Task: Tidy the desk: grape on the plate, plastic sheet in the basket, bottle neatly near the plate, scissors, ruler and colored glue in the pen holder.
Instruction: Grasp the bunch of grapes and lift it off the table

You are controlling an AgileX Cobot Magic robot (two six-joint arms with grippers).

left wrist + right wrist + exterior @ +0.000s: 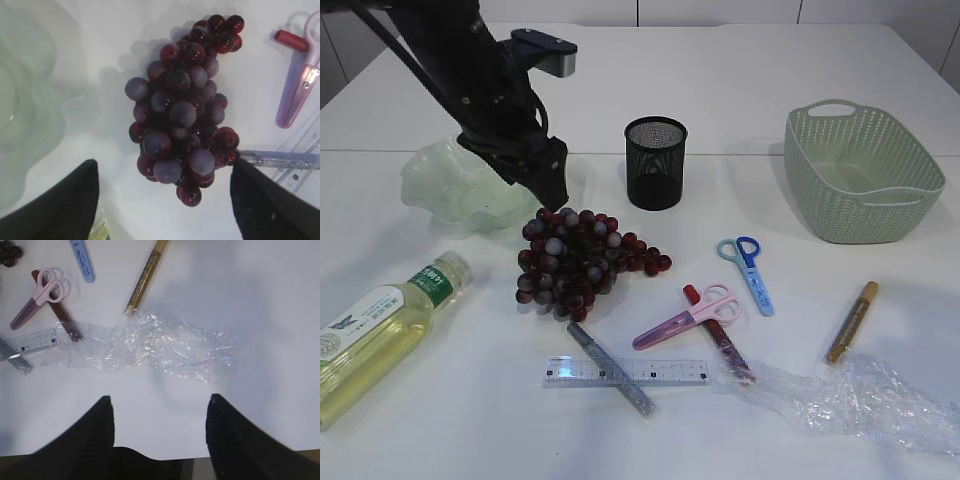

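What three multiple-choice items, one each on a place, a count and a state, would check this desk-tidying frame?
1. Where is the grape bunch?
A. on the plate
B. on the table beside the plate
C. in the basket

2. How many pairs of scissors lie on the table?
A. one
B. two
C. three

3. How does the left gripper stand?
A. open above the grapes
B. shut on the bottle
C. shut on the ruler

Key: 1 B, the bunch lies on the bare table right of the pale green plate. 2 B, blue scissors and pink scissors. 3 A, its fingers stand wide apart on either side of the bunch, holding nothing.
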